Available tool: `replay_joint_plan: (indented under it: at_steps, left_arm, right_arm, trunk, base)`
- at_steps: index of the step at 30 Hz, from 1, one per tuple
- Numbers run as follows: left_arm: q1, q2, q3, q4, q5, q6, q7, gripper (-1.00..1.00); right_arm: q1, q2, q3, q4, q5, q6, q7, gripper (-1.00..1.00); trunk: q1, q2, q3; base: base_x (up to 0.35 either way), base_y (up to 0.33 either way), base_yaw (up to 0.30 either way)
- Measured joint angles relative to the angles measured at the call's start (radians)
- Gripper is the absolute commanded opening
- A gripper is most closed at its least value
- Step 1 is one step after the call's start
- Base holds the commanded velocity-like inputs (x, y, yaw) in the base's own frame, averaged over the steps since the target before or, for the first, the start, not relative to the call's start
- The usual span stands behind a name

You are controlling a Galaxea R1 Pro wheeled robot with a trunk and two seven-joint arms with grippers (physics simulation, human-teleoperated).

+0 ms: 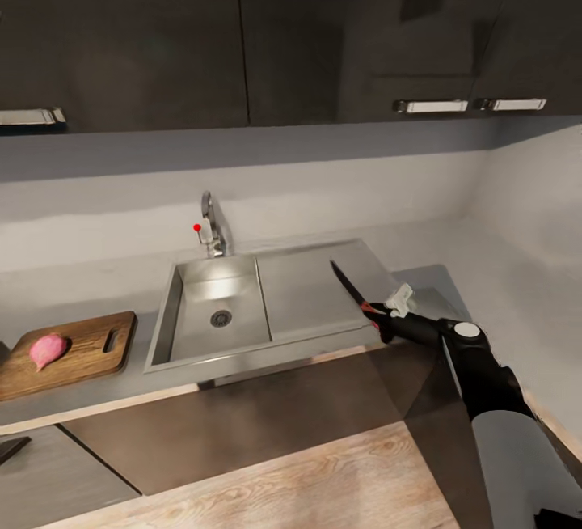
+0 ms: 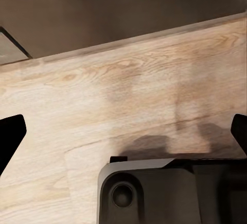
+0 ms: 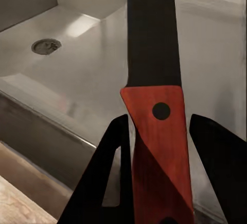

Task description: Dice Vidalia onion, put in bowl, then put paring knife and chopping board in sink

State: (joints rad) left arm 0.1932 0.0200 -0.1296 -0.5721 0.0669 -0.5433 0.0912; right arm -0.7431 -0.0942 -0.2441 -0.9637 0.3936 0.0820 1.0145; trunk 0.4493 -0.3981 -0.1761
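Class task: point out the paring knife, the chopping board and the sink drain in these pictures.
paring knife (image 3: 158, 126): right wrist view, red handle.
chopping board (image 1: 89, 343): head view, bare wood by the handle slot.
sink drain (image 1: 221, 318): head view, centre of the drain.

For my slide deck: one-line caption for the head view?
Right gripper holds the knife over the sink's drainboard; the onion sits on the chopping board.

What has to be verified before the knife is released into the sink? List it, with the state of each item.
1. Grip: right gripper shut on the paring knife at its red handle: ok.
2. Knife over the sink: blade hangs above the drainboard, not the basin: ok for the sink unit.
3. Basin clear: drain bare: ok.
4. Onion diced and in a bowl: it lies whole on the chopping board: not ok.
5. Left gripper free: open above the floor: ok.
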Motion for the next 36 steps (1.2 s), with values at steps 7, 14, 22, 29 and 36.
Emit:
replay_joint_plan:
  at_steps: [7, 14, 22, 29, 36]
  left_arm:
    - [0.000, 0.002, 0.000, 0.000, 0.000, 0.000, 0.001, 1.00]
    - [0.000, 0.007, 0.002, -0.017, 0.002, -0.002, 0.003, 1.00]
    - [0.000, 0.022, 0.010, -0.090, 0.006, -0.003, 0.005, 1.00]
    - [0.000, 0.033, 0.011, -0.135, 0.007, -0.003, 0.006, 1.00]
    - [0.000, 0.033, 0.011, -0.141, 0.007, -0.003, 0.006, 1.00]
  right_arm:
    - [0.000, 0.062, 0.001, 0.004, 0.001, -0.001, -0.157, -1.00]
    - [0.000, 0.070, 0.001, 0.007, 0.000, 0.000, -0.227, -1.00]
    - [0.000, 0.071, 0.001, 0.007, 0.000, 0.000, -0.232, -1.00]
    - [0.000, 0.076, 0.001, 0.007, 0.000, 0.000, -0.238, -1.00]
    - [0.000, 0.080, 0.003, 0.011, 0.000, 0.000, -0.270, -1.00]
  trunk:
    - [0.000, 0.000, 0.011]
    - [0.000, 0.000, 0.022]
    - [0.000, 0.000, 0.035]
    - [0.000, 0.000, 0.046]
    - [0.000, 0.000, 0.056]
  base:
    - [0.000, 0.000, 0.051]
    - [0.000, 0.000, 0.128]
    - [0.000, 0.000, 0.140]
    - [0.000, 0.000, 0.159]
    - [0.000, 0.000, 0.178]
